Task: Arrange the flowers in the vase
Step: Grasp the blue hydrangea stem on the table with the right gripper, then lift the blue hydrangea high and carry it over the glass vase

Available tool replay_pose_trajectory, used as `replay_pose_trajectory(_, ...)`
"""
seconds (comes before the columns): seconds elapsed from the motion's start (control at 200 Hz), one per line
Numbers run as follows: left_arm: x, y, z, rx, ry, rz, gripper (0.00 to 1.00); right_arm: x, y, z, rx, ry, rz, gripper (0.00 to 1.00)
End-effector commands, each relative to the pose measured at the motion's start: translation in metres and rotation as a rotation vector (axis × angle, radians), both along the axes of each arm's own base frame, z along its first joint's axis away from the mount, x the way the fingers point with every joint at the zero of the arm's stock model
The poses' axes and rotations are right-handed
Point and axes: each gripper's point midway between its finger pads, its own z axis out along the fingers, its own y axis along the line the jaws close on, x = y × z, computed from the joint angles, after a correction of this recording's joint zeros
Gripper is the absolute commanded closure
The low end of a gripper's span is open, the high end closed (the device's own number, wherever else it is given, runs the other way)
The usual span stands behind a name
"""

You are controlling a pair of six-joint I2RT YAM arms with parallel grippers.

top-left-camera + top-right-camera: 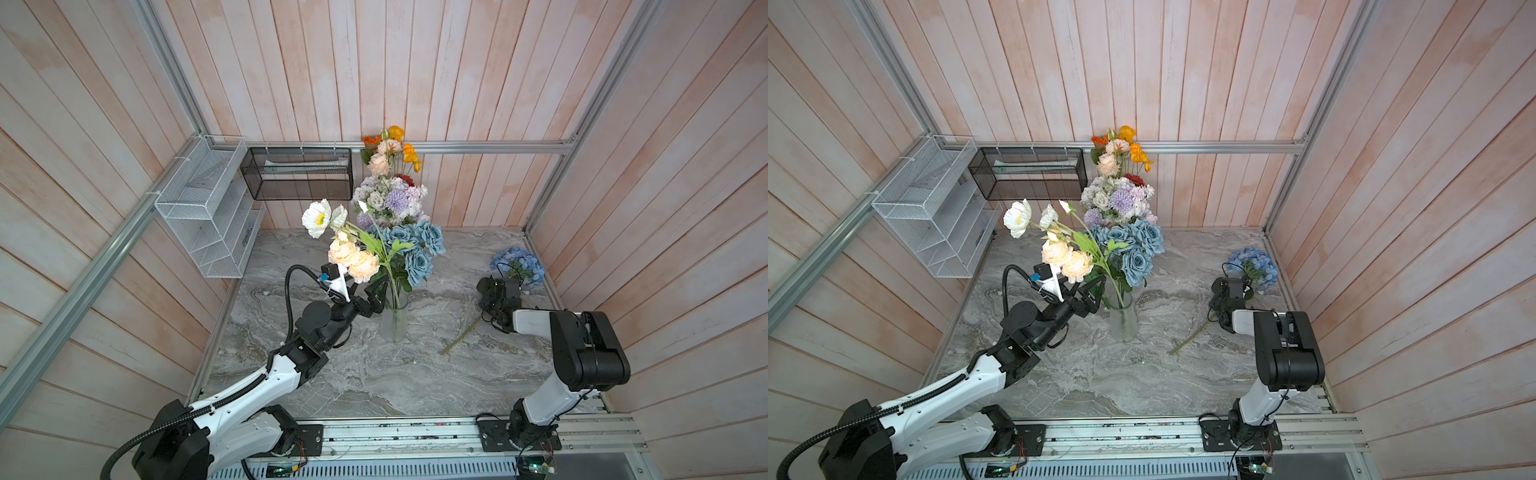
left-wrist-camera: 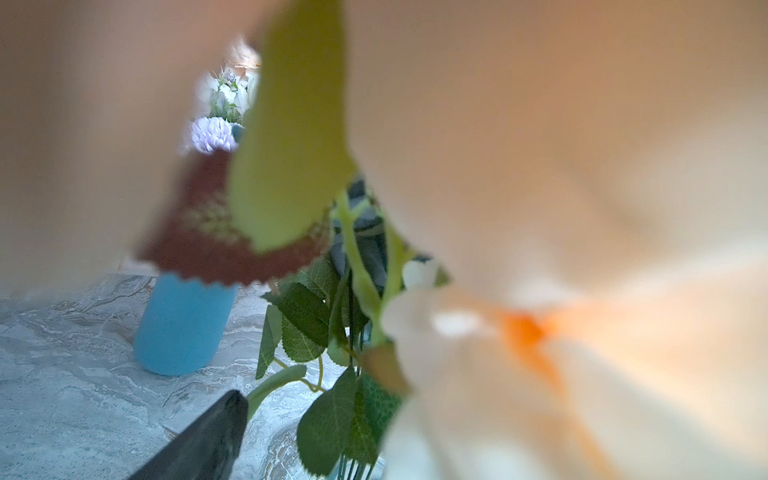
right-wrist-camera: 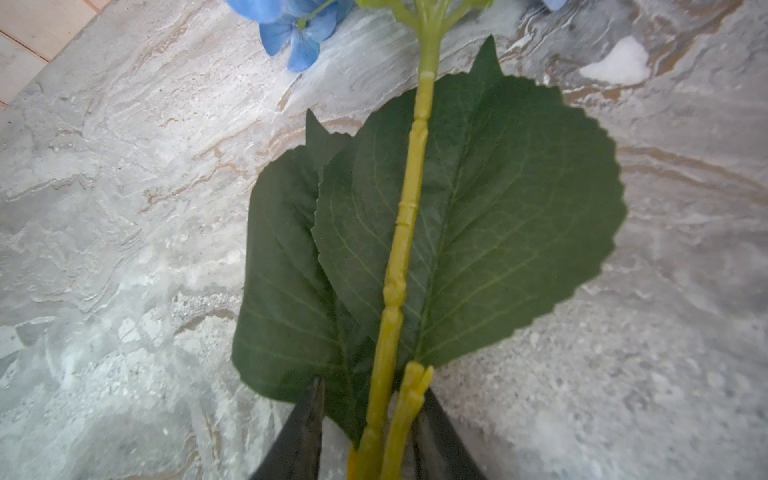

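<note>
A clear glass vase (image 1: 394, 322) (image 1: 1123, 320) stands mid-table holding blue roses (image 1: 417, 249), peach roses (image 1: 353, 259) and white poppies (image 1: 318, 218). My left gripper (image 1: 370, 297) (image 1: 1090, 291) is open beside the vase's neck, under the peach blooms. Those blooms blur most of the left wrist view, where only one finger (image 2: 208, 440) shows. A blue hydrangea (image 1: 519, 264) (image 1: 1254, 266) lies on the table at the right, its stem (image 1: 459, 338) pointing towards the front. My right gripper (image 1: 500, 291) (image 3: 372, 386) straddles that stem (image 3: 409, 208) just below its leaves, jaws narrow, with a gap on one side.
A second bouquet (image 1: 390, 195) of lavender, white, peach and orange blooms stands against the back wall in a blue pot (image 2: 183, 324). A white wire rack (image 1: 208, 216) and a black mesh basket (image 1: 299, 172) hang on the walls. The marble table (image 1: 374, 374) ends at a front rail.
</note>
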Motion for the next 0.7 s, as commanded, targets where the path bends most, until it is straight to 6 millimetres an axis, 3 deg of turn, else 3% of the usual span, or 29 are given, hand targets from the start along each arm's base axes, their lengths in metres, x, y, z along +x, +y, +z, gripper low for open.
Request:
replay_pose_trajectory(0.0, 0.0, 0.006, 0.002, -0.013, -0.011, 0.022, 0.0, -0.02, 0.007, -0.023, 0.035, 0.13, 0.023, 0.68)
replay_pose_trajectory(0.18, -0.001, 0.007, 0.005, -0.009, -0.015, 0.025, 0.0, -0.02, 0.008, -0.022, 0.036, 0.138, 0.033, 0.93)
replay_pose_trajectory(0.305, 0.0, 0.009, 0.004, -0.01, -0.011, 0.035, 0.0, -0.017, 0.007, -0.008, 0.022, 0.107, 0.045, 0.99)
replay_pose_trajectory(0.465, 0.001, 0.005, 0.005, -0.008, -0.012, 0.025, 0.0, -0.006, 0.007, 0.032, 0.002, 0.018, 0.07, 1.0)
replay_pose_trajectory(0.695, 0.001, 0.006, 0.006, -0.006, -0.015, 0.025, 0.0, 0.008, 0.014, 0.112, 0.036, -0.201, 0.11, 1.0)
